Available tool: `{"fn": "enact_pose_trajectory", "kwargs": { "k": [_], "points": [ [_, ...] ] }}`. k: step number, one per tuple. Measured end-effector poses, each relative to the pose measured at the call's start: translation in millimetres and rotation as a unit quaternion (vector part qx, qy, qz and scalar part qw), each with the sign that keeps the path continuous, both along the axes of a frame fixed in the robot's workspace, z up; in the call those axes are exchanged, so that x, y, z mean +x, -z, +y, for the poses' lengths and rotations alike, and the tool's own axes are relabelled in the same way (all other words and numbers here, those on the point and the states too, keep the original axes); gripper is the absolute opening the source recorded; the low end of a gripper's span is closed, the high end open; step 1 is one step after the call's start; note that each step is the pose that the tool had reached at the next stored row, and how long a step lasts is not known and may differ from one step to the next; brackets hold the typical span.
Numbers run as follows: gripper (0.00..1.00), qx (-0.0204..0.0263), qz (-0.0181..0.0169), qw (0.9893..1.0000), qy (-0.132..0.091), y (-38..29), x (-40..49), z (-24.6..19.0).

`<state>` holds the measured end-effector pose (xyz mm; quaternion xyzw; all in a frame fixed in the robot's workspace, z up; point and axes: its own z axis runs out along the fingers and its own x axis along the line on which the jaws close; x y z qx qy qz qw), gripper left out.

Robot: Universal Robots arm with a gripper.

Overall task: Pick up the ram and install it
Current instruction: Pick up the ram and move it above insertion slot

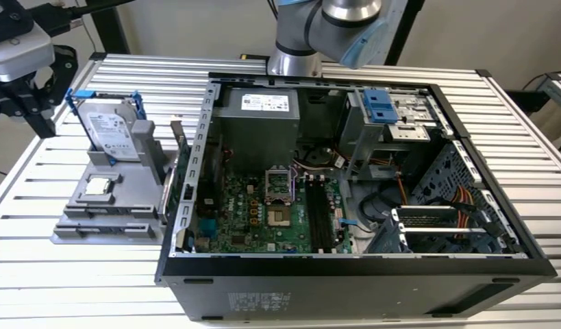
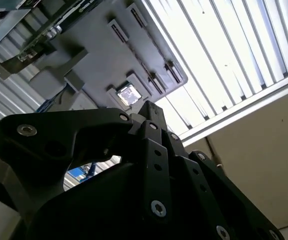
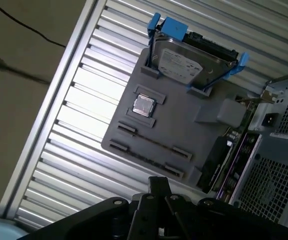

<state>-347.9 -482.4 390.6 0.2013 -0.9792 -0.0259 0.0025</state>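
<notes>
**Item: ram, in holder, not yet taken**

Long, narrow, dark green circuit stick, the ram (image 3: 215,157): I see it on edge along the grey plastic parts holder (image 1: 107,205), on the exterior view's left, just beside the open black computer case (image 1: 353,274).

Handling, my judgement: light, stiff, fragile. Pinch the flat faces, away from the contact edge.

Black gripper (image 1: 25,110): far left, well apart from the ram. It is closed.
</notes>
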Motion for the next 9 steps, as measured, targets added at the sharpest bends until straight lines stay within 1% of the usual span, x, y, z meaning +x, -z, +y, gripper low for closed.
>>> {"fn": "enact_pose_trajectory", "kwargs": {
  "k": [5, 9],
  "points": [
    [0.00, -0.0001, 0.0001, 0.9998, -0.022, -0.1, 0.0, 0.0],
    [0.00, 0.0000, 0.0000, 0.9991, -0.042, -0.1, 0.0, 0.0]
  ]
}}
